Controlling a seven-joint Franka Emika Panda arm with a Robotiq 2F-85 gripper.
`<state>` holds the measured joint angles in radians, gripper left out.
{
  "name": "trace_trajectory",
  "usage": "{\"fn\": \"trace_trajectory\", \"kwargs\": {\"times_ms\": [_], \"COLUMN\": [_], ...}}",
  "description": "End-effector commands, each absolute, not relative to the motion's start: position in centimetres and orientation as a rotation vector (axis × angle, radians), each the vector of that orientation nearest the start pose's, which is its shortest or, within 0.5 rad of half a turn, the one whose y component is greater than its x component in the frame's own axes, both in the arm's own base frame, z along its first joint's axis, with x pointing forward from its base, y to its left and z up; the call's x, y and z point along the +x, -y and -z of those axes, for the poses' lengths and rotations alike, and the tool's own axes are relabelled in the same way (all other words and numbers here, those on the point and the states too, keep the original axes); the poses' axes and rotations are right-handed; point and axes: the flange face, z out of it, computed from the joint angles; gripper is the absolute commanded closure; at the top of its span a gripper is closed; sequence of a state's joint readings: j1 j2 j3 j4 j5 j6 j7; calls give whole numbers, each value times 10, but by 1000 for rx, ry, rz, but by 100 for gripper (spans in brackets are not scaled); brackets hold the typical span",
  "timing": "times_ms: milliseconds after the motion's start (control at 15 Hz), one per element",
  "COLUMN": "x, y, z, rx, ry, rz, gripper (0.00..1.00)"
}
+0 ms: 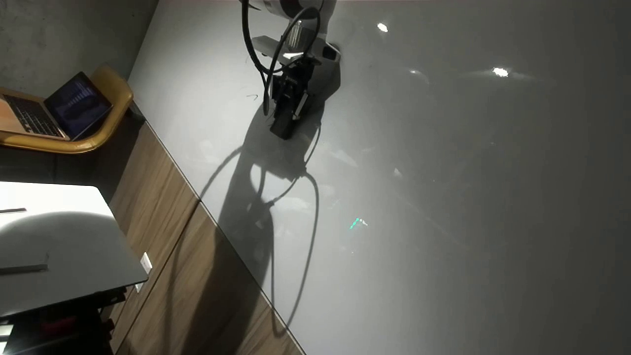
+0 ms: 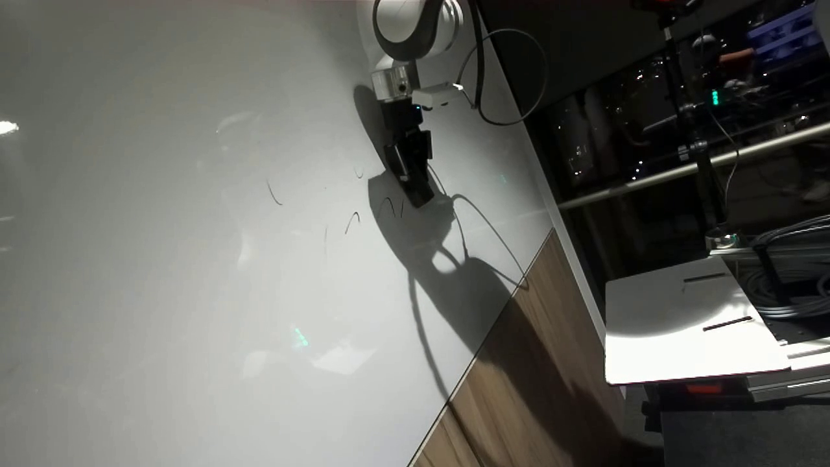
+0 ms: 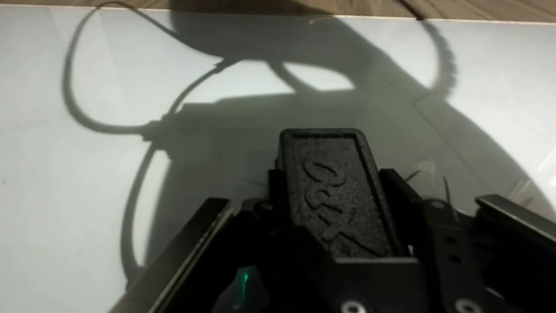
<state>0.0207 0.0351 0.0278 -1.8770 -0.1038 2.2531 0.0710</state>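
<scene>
The end effector (image 3: 332, 186), in the wrist view, grips a lettered black block (image 3: 336, 195) over a glossy white board (image 3: 34, 187) edged with wood (image 3: 499, 9). An exterior view alone shows a laptop (image 1: 79, 103) on a yellow chair (image 1: 121, 94). In an exterior view, dark strokes (image 2: 352, 222) mark the board and a pale rail (image 2: 687, 172) crosses the dim room (image 2: 648, 224).

Hard shadows (image 1: 246, 229), bright glare spots (image 1: 500, 72)

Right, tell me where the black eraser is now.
In the wrist view, the black eraser sits just right of centre, clamped in the gripper; in both exterior views it shows at the gripper's lower end, with the white surface behind it.
</scene>
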Motion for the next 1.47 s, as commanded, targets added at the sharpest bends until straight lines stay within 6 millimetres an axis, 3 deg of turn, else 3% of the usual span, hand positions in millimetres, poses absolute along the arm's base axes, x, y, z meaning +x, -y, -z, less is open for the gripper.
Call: {"fn": "trace_trajectory", "kwargs": {"times_ms": [0, 667, 1200, 1400], "x": [612, 605, 580, 572], "y": [-65, -135, -240, -270], "z": [-534, -536, -539, -541], "rx": [-3084, -3027, -2916, -2880], "ry": [78, 166, 335, 391], "rz": [682, 717, 792, 804], "gripper": [68, 68, 68, 68]}}
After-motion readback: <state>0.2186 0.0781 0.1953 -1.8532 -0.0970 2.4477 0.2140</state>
